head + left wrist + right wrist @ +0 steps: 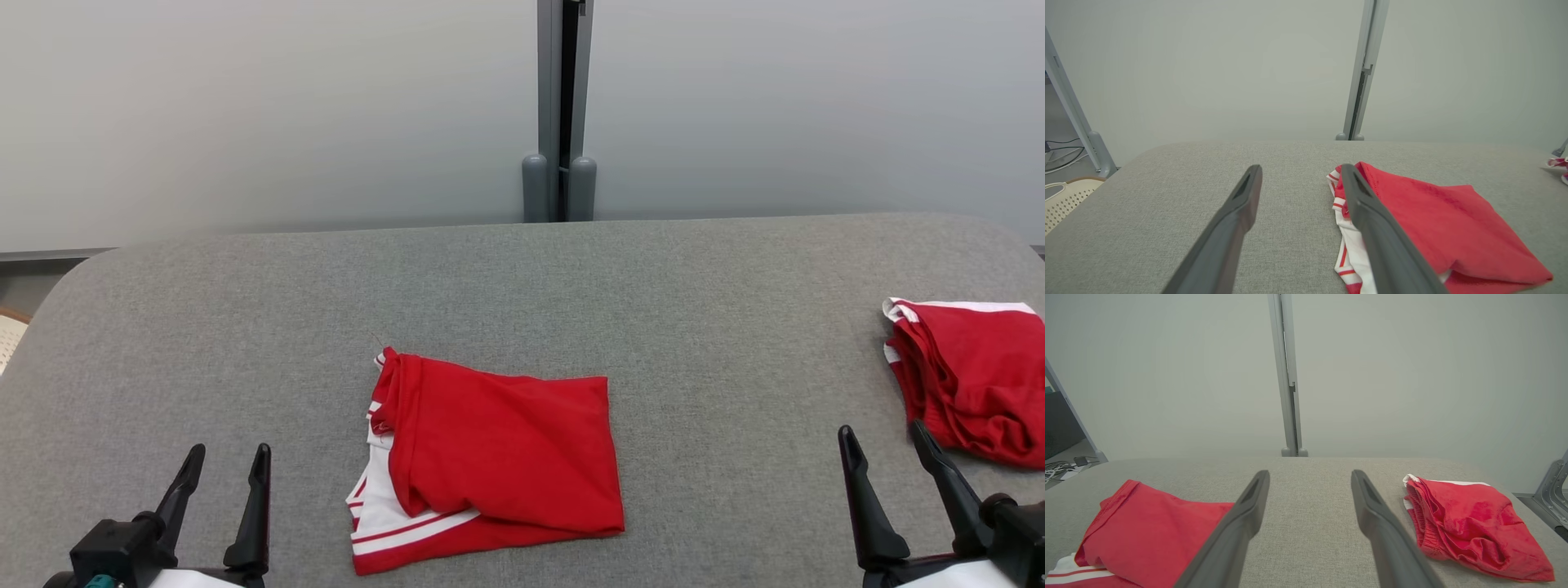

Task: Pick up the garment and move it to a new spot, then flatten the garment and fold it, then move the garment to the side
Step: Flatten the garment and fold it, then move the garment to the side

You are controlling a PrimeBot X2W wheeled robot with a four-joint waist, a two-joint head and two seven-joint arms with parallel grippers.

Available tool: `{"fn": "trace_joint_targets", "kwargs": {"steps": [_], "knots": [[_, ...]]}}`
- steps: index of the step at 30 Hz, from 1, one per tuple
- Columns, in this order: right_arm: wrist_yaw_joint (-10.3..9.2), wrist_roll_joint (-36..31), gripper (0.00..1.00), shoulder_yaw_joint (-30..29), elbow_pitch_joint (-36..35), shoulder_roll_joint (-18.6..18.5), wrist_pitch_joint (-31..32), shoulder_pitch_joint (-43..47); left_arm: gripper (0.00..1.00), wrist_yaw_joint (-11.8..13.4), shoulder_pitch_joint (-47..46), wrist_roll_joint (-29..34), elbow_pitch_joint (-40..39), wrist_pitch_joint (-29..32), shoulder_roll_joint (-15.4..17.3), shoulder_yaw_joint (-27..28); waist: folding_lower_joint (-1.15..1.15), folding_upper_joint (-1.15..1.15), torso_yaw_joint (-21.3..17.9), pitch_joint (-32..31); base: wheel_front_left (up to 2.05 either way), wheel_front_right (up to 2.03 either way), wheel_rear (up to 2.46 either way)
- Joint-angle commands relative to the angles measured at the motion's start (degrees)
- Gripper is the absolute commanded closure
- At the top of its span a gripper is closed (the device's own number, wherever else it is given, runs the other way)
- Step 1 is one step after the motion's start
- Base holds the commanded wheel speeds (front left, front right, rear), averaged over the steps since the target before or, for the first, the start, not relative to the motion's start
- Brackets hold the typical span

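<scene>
Seen from the head, a red garment (pixel 498 457) with white striped trim lies in a rough folded rectangle on the grey table (pixel 571 286), near the front edge and about midway between the left and right edges. A second red garment (pixel 971 384) sits bunched at the right edge. The left claw (pixel 230 451) and right claw (pixel 882 429) hover at the front corners, both released and empty, well apart from the central garment. From the left wrist, the left claw's jaws stand wide over bare table, with the garment's white-striped layers peeking out just beside one finger. From the right wrist, the right claw's spread jaws frame bare table between the two red garments, touching neither. The fold looks uneven, so flattening and folding seem to remain before the move to the side. The risk lies in the grip: pinching only the top layer would likely let the fold fall open on lifting, since the striped under-layer already juts out at the front left. Dragging across the cloth-covered table could rumple it, and setting it down too close to the second garment could tangle the two.
</scene>
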Motion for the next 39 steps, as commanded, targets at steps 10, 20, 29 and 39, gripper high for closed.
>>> {"fn": "trace_joint_targets", "kwargs": {"steps": [10, 20, 29, 39], "knots": [[-0.01, 0.1, 0.0, -0.5, -0.4, -0.1, 0.8, 0.7, 0.0, 0.5, -0.1, -0.5, 0.2, -0.3, 0.5, -0.1, 0.0, 0.0, 0.4, -0.1, 0.0, 0.0, 0.0], [-0.01, -0.1, 0.0, -0.9, -0.8, -0.1, 1.3, 0.6, 0.0, 0.6, -1.0, -0.8, -0.1, -1.0, 0.7, -0.6, 0.0, 0.0, 0.8, 0.0, 0.0, 0.0, 0.0], [-0.01, -1.3, 0.0, -1.6, -1.8, -0.1, 2.5, 0.0, 0.0, -0.4, -4.4, -0.3, -1.9, -1.6, 0.9, -1.8, 0.0, 0.0, 3.3, 3.5, 0.0, 0.0, 0.0], [-0.01, -2.3, 0.0, 0.9, 5.2, 0.5, 3.6, -6.4, 0.0, -3.0, -13.8, -1.7, -2.9, -4.6, 0.1, -2.7, 0.0, 0.0, 10.4, 14.0, 0.0, 0.0, 0.0]]}}
